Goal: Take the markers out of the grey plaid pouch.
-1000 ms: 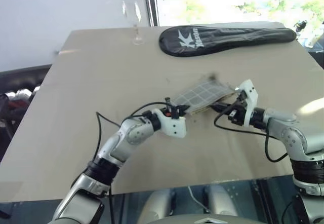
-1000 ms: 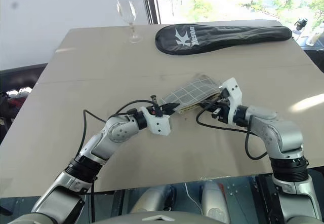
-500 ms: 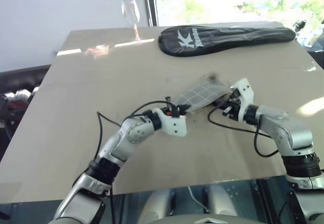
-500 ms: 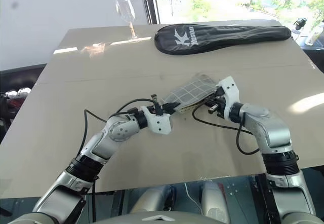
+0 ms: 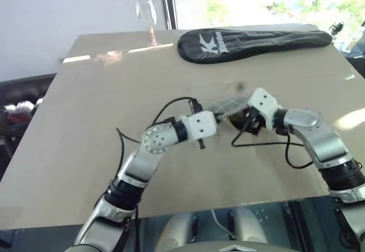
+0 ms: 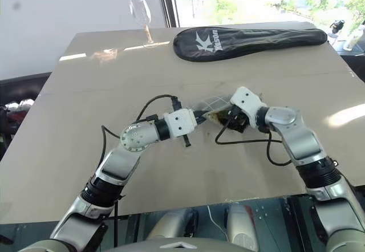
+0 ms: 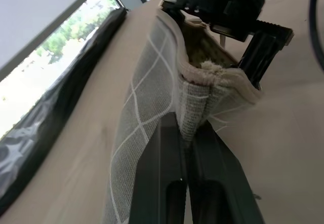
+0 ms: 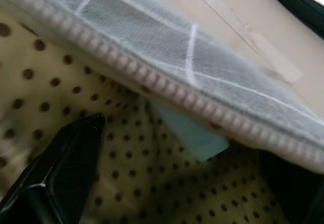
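In the left eye view, the grey plaid pouch (image 5: 223, 104) lies near the middle of the table (image 5: 97, 92), held up between the two arms. Its long axis runs from the left gripper (image 5: 212, 117) across and a little away toward the far right. The left gripper is at the pouch's near-left end, and the right gripper (image 5: 244, 117) meets the pouch on its open side, from the robot's right. So the right arm is the one that points into the mouth, and I judge it must go deeper along this long axis to find the markers.

In the right eye view the same is seen: the pouch hangs between both wrists, and the black racket cover (image 6: 251, 37) and the wine glass (image 6: 141, 13) stand well apart at the far edge.

In the left wrist view, the two black fingers (image 7: 167, 183) are pressed together on a fold of the pouch's edge, so this pincer pinches the fabric. The grey cloth with thin white lines runs away from the fingers, and the tan lining shows at the rim. The right gripper stands just beyond, at the mouth.

In the right wrist view, the camera looks inside the pouch: pale lining with dark dots below, the grey plaid wall and its zip edge above. One black finger (image 8: 61, 158) lies on the lining and the other is at the far edge of this view, so this pincer is spread. A small pale blue-green piece (image 8: 190, 133) sits under the rim; I cannot tell if it is a marker.
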`<state>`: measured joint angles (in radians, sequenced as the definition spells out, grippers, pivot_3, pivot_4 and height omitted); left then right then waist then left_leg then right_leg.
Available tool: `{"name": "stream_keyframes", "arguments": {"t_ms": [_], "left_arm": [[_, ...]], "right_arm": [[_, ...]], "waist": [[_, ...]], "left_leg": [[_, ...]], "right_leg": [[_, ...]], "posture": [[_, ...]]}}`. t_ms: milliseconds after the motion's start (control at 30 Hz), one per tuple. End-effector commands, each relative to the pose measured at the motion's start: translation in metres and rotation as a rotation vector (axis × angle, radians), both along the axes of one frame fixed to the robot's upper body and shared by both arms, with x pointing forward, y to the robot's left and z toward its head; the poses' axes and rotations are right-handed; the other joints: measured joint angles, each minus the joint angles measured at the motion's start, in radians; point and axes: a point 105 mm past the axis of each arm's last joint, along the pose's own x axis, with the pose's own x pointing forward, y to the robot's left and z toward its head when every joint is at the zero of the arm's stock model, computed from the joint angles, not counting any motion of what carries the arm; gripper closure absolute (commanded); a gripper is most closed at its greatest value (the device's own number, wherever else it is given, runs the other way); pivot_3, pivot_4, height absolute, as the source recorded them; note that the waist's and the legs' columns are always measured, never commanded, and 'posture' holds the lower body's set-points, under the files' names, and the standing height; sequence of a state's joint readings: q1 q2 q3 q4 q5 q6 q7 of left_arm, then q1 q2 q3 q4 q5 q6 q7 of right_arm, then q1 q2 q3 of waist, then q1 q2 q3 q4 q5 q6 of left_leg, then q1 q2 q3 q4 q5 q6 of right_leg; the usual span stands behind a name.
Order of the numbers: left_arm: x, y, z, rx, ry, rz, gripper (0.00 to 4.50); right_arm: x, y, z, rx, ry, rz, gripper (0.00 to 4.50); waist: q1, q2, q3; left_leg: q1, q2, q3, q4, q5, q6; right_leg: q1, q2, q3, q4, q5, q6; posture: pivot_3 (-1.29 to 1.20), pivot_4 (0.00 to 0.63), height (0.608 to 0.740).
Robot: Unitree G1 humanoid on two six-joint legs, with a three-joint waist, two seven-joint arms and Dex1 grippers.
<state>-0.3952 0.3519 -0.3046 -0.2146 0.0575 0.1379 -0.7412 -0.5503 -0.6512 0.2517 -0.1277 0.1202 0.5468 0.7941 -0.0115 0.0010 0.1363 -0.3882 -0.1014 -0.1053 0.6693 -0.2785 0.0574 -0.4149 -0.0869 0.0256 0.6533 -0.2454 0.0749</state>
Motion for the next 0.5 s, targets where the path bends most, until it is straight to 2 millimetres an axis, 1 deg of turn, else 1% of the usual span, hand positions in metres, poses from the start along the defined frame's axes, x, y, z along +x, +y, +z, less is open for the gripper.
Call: {"name": "stream_keyframes", "arguments": {"t_ms": [33, 167, 267, 433, 500], "left_arm": [[-0.013, -0.004, 0.020, -0.113, 0.106, -0.061, 4.50], [-0.027, -0.003, 0.011, -0.167, 0.325, -0.116, 4.50], [-0.034, -0.002, 0.008, -0.197, 0.437, -0.152, 4.50], [-0.033, 0.000, 0.003, -0.237, 0.549, -0.154, 4.50], [-0.032, -0.001, 0.004, -0.262, 0.579, -0.156, 4.50]], "right_arm": [[-0.008, 0.006, 0.028, -0.073, -0.054, 0.062, 0.01], [-0.020, 0.002, 0.039, -0.232, -0.037, 0.120, 0.01], [-0.026, -0.001, 0.039, -0.307, 0.005, 0.159, 0.01], [-0.017, -0.007, 0.021, -0.399, 0.046, 0.162, 0.01], [-0.015, -0.004, 0.007, -0.429, 0.080, 0.197, 0.01]], "waist": [[0.000, 0.000, 0.000], [0.001, 0.000, 0.000], [0.001, 0.000, 0.001], [0.001, 0.000, 0.001], [0.001, -0.001, 0.001]], "left_leg": [[-0.001, 0.000, 0.000, 0.000, 0.000, 0.000], [-0.001, 0.000, -0.001, 0.000, 0.000, 0.000], [-0.002, 0.000, -0.002, 0.000, 0.000, 0.000], [-0.002, 0.000, -0.002, 0.000, 0.000, 0.000], [-0.002, 0.000, -0.002, 0.001, 0.000, 0.000]], "right_leg": [[0.000, 0.000, 0.000, 0.000, 0.000, 0.000], [0.000, 0.000, -0.001, -0.001, 0.000, 0.000], [0.000, 0.000, -0.001, -0.002, 0.000, 0.000], [0.000, -0.001, -0.002, -0.002, 0.000, 0.000], [0.000, -0.001, -0.002, -0.002, 0.000, 0.000]], "posture": [[0.00, 0.150, 0.740], [0.00, 0.150, 0.740], [0.00, 0.150, 0.740], [0.00, 0.150, 0.740], [0.00, 0.150, 0.740]]}}
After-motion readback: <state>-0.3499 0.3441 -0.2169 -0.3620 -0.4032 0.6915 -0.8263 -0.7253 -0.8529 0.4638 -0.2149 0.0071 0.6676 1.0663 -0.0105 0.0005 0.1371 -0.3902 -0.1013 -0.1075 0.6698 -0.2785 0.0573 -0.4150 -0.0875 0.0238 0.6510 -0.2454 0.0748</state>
